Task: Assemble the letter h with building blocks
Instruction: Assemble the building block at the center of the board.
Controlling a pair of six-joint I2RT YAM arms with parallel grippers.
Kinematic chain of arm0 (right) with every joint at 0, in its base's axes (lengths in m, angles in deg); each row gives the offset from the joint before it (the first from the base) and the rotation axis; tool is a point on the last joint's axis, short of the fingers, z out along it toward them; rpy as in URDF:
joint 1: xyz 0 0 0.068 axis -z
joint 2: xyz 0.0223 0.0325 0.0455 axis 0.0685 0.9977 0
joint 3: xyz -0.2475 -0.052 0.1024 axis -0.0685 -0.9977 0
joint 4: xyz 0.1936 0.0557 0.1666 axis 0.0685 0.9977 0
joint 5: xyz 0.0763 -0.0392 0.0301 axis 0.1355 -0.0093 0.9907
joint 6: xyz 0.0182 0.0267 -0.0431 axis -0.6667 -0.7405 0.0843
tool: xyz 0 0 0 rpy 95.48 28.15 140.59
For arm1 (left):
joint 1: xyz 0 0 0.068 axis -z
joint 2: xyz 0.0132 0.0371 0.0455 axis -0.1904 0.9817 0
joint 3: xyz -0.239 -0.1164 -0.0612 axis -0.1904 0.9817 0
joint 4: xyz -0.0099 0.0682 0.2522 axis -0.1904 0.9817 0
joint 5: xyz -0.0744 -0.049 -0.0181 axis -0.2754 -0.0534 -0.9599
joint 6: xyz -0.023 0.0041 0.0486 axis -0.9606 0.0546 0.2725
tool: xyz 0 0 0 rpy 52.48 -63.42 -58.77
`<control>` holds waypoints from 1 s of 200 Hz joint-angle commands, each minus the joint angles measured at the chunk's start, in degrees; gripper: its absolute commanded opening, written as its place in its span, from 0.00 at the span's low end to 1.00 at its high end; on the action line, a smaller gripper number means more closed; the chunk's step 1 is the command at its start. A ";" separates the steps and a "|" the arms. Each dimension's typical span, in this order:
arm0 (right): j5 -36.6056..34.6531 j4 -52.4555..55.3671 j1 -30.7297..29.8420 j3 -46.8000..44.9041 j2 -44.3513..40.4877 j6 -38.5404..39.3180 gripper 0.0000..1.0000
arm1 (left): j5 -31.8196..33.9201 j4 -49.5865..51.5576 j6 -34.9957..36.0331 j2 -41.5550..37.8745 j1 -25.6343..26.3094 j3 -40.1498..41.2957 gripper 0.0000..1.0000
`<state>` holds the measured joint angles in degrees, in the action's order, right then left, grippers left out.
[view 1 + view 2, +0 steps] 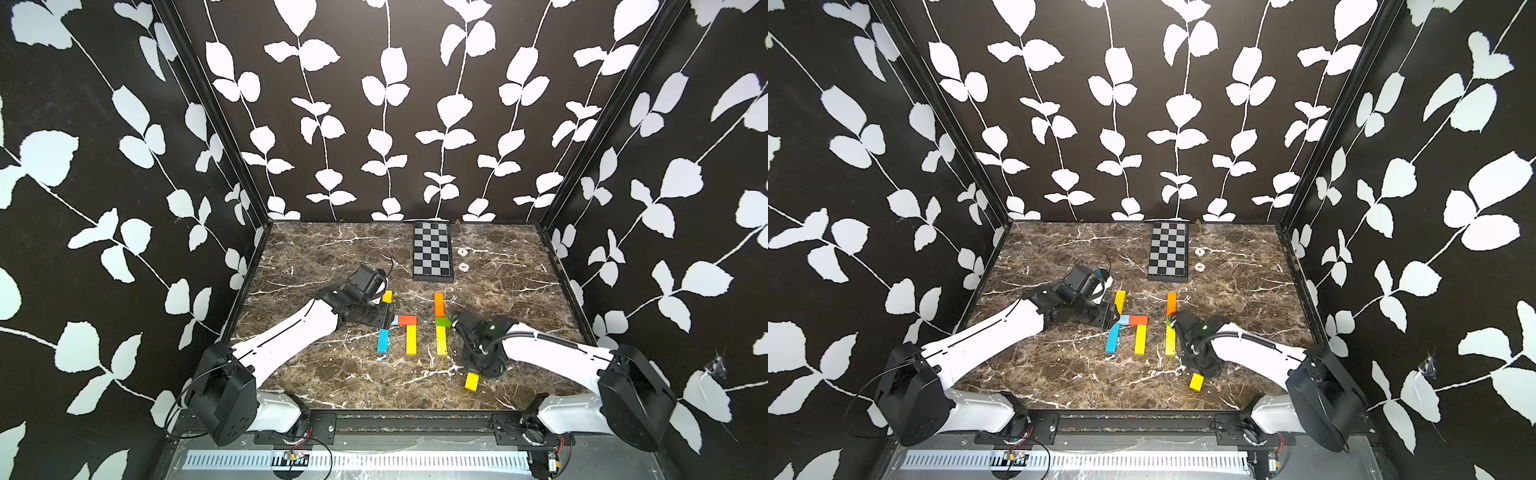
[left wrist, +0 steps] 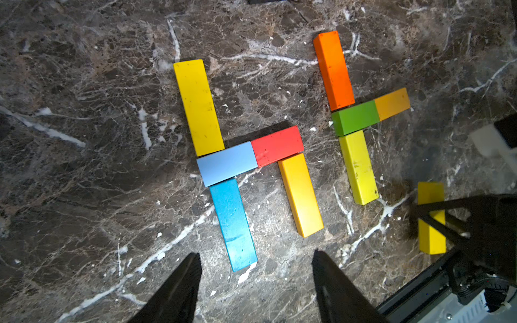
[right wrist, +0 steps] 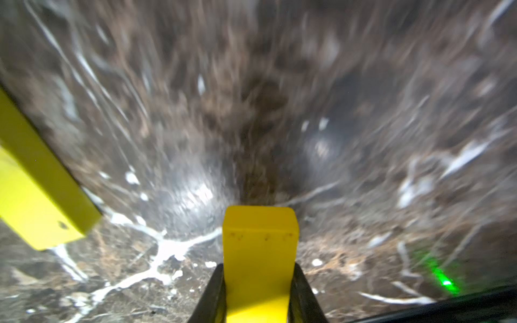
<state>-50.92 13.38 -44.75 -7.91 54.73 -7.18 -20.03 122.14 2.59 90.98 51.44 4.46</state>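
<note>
Two groups of building blocks lie mid-table. One has a yellow block (image 2: 198,107), a light blue block (image 2: 226,163), a blue block (image 2: 233,223), a red block (image 2: 277,145) and a yellow-orange block (image 2: 300,194). Beside it, an orange block (image 2: 333,70), a green block (image 2: 355,117), a short orange block (image 2: 391,103) and a yellow-green block (image 2: 358,167) touch. My right gripper (image 3: 259,265) is shut on a yellow block (image 3: 260,246) nearer the front, seen in both top views (image 1: 471,381) (image 1: 1196,382). My left gripper (image 2: 256,253) hangs open and empty at the blue block's end.
A black-and-grey checkered board (image 1: 432,251) lies at the back of the marble table, with two small white discs (image 1: 462,252) beside it. Patterned walls close in the table on three sides. The arm bases sit along the front edge.
</note>
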 commanded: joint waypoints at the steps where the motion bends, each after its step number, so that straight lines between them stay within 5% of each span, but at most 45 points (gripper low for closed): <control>1: -1.09 6.57 3.50 4.48 3.98 17.20 0.01 | 0.63 0.44 -1.55 -1.02 0.05 -0.89 0.66; 57: -1.01 1.70 7.33 12.81 14.36 25.74 0.07 | 2.09 0.69 -3.17 -1.04 0.05 -0.50 0.65; 88: -1.25 2.39 8.39 15.30 17.81 26.75 0.52 | 2.43 1.55 -2.91 -0.84 0.05 -1.31 0.65; 107: -0.30 1.37 8.38 13.42 16.31 25.71 0.69 | 2.67 1.49 -2.99 -0.94 0.05 -1.33 0.66; 200: 1.99 -3.78 6.28 10.25 15.67 21.96 0.69 | 2.04 1.13 -3.09 0.39 0.05 -2.12 0.65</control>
<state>-48.80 10.47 -37.93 0.68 68.70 16.12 -18.32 122.56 -0.33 91.48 51.44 3.97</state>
